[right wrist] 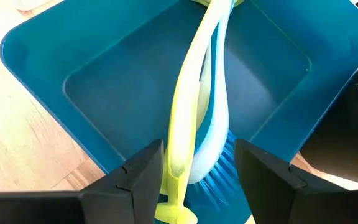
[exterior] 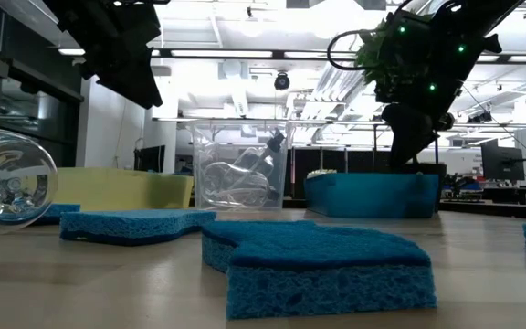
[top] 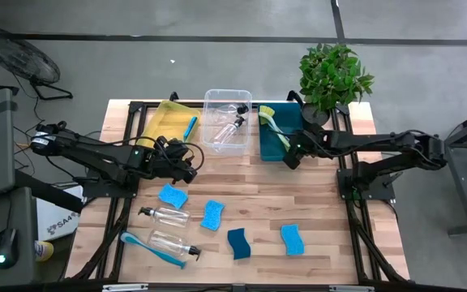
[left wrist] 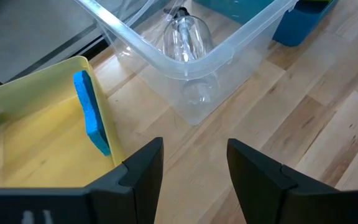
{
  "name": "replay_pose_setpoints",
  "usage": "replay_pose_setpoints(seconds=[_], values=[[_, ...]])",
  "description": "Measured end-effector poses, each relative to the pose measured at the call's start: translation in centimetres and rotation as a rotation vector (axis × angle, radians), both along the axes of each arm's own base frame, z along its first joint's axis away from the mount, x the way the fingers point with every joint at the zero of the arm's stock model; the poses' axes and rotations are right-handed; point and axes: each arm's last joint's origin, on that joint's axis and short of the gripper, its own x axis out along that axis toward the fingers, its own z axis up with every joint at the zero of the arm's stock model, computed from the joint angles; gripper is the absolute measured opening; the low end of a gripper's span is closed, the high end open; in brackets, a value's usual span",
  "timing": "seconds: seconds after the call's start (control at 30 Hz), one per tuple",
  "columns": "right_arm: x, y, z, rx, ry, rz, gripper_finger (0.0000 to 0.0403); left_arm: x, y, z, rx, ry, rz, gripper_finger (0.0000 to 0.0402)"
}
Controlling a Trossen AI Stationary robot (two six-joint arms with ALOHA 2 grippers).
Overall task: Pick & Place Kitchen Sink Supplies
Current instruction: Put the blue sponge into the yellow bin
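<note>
A yellow-green dish brush (right wrist: 185, 106) and a pale blue one with blue bristles (right wrist: 219, 174) lie side by side in the teal bin (right wrist: 104, 81). My right gripper (right wrist: 201, 174) hangs open over that bin's near end (top: 290, 158), a finger on either side of the yellow-green handle's end, holding nothing. My left gripper (left wrist: 194, 168) is open over bare wood (top: 193, 168), in front of the yellow bin (left wrist: 36, 137) and the clear bin (left wrist: 229, 43). A blue sponge (left wrist: 91, 115) stands on edge against the yellow bin's wall. Two clear bottles lie in the clear bin.
On the near half of the table lie several blue sponges (top: 173, 195) (top: 212, 215) (top: 238, 242) (top: 293, 239), two clear bottles (top: 164, 215) (top: 173, 242) and a blue brush (top: 148, 247). A potted plant (top: 333, 75) stands at the far right corner.
</note>
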Motion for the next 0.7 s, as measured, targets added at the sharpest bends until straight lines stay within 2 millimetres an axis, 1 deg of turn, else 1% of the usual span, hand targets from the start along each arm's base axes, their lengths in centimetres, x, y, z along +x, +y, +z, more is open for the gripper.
replay_pose_setpoints(seconds=[0.2,0.43,0.57,0.7], values=[[-0.1,0.1,0.4,0.02,-0.026,0.021,0.019,0.0,0.0,0.0,0.0,0.0,0.0,0.0173],[-0.9,0.8,2.0,0.049,-0.12,0.1,0.019,0.0,0.0,0.0,0.0,0.0,0.001,0.0173],[-1.1,2.1,2.9,0.092,-0.172,0.209,0.019,0.0,0.0,0.0,0.0,-0.001,0.001,0.0173],[-1.2,4.1,3.5,0.138,-0.21,0.35,0.019,0.0,0.0,0.0,0.0,-0.001,0.001,0.0173]])
